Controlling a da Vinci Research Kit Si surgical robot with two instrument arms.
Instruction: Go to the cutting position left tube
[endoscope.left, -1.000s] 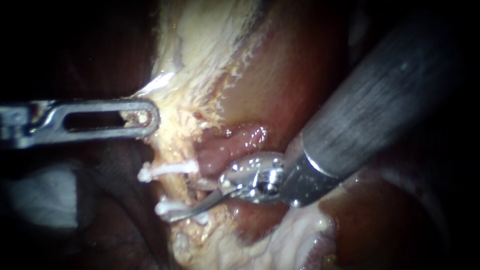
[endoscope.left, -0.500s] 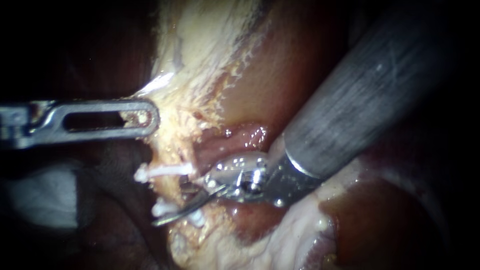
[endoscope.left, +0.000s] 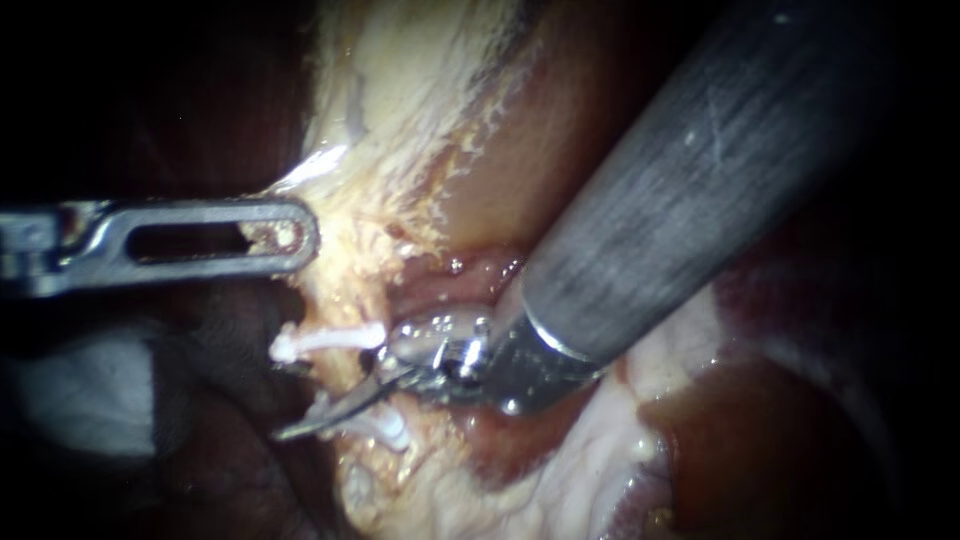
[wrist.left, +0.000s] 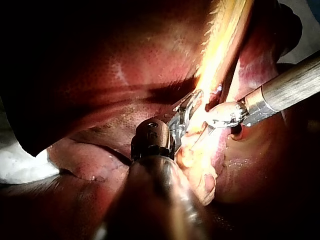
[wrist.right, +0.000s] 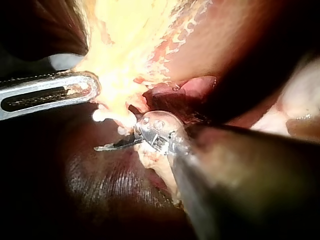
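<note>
Risk, clips: my right instrument (endoscope.left: 300, 427) has its thin curved tip lying across the stretch between the upper clip (endoscope.left: 325, 342) and the lower clip (endoscope.left: 385, 428), touching or almost touching the lower one. I judge that a cut too close to either clip could nick or loosen it.
Risk, depth: the tip reaches past the tube into the dark toward 8 o'clock. I cannot see what lies behind it there, so closing could catch unseen tissue.
Risk, traction: if the left hold slips, the tissue would likely slacken and the tube drift off the cutting line.
Clipped tube: the clipped tube (endoscope.left: 345, 372) sits just off the endoscope view's centre toward 8 o'clock. It is mostly buried in pale tissue (endoscope.left: 400, 120) and runs between the two clips.
Right instrument pose: the broad shaft comes in from 2 o'clock. The wrist is bent so the tip points toward 8 o'clock.
Right pincer: only one thin edge shows, so I cannot tell whether it is released or clenched.
Left instrument pose: my left instrument (endoscope.left: 295, 237) comes in level from 9 o'clock and ends on the 12 o'clock side of the clips, apart from them.
Left pincer: clenched on the edge of the pale tissue.
</note>
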